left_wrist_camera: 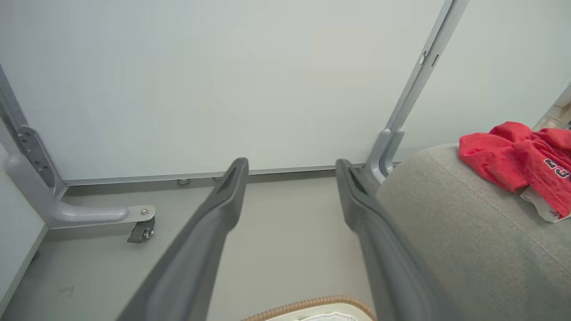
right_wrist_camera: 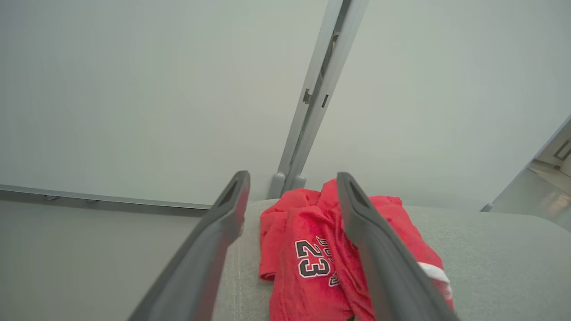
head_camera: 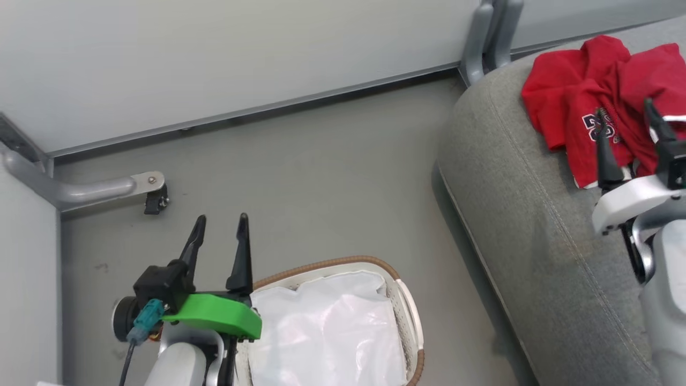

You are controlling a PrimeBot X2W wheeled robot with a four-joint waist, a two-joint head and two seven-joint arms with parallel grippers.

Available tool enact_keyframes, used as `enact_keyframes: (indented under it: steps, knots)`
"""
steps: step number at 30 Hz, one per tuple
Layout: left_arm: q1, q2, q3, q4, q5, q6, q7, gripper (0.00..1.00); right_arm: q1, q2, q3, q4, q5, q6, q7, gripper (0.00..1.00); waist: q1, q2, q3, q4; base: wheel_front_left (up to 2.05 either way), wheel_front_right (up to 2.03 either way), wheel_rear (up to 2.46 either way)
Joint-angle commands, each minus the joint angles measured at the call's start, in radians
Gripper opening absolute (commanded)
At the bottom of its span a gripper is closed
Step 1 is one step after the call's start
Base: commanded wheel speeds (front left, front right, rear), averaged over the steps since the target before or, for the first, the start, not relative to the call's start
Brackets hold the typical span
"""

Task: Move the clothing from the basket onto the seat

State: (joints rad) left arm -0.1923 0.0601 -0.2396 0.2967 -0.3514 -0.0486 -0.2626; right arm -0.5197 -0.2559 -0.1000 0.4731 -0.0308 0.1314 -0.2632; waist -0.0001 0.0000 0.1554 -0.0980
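The red soft-fabric garments with white trim (head_camera: 600, 91) are heaped on the large grey upholstered sofa (head_camera: 525, 214), near its rounded end. The right gripper (head_camera: 624, 110) is held at the heap, spread wide and empty. The left gripper (head_camera: 222, 217), also wide and empty, is held off the sofa. If a fold were caught by a fingertip during retreat, the heap could be dragged off the sofa's end.

Pale grey-white wall panels (head_camera: 214, 53) stand beyond the left fingers (head_camera: 240, 257) and meet a smooth grey floor (head_camera: 321, 187) along a grey metal base rail (head_camera: 268, 107). Ahead and to the left of those fingers, a curved grey foot (head_camera: 91, 188) ends in a small dark caster (head_camera: 156, 199). Ahead and to their right, a grey upright post (head_camera: 490, 37) joins two panels. The light is soft and even.
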Motion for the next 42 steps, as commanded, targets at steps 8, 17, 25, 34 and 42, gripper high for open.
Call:
enact_keyframes:
  steps: [8, 17, 25, 34, 42]
  knots:
    - [0.120, -0.005, 0.119, -0.023, 0.019, 0.021, -0.003, 1.00, 0.175, 0.146, 0.005, -0.082, 0.003, -0.001, -0.002, 1.00, 0.0001, 0.0000, -0.099, 0.098, 0.00, 0.00, 0.00]
    - [0.238, -0.008, 0.160, -0.026, 0.008, 0.019, -0.003, 1.00, 0.319, 0.205, 0.025, -0.154, 0.062, -0.001, -0.002, 1.00, 0.0001, 0.0000, -0.145, 0.127, 0.00, 0.00, 0.00]
    - [0.249, -0.009, 0.129, -0.007, -0.009, 0.024, -0.003, 1.00, 0.402, 0.204, 0.066, -0.151, 0.141, -0.001, -0.002, 1.00, 0.0001, 0.0000, -0.159, 0.141, 0.00, 0.00, 0.00]
    - [0.232, -0.009, 0.120, 0.020, -0.007, 0.029, -0.003, 1.00, 0.422, 0.203, 0.098, -0.147, 0.158, -0.001, -0.002, 1.00, 0.0001, 0.0000, -0.165, 0.129, 0.00, 0.00, 0.00]
    - [0.226, -0.009, 0.113, 0.026, -0.003, 0.028, -0.003, 1.00, 0.430, 0.203, 0.106, -0.146, 0.145, -0.001, -0.002, 1.00, 0.0001, 0.0000, -0.171, 0.130, 0.00, 0.00, 0.00]
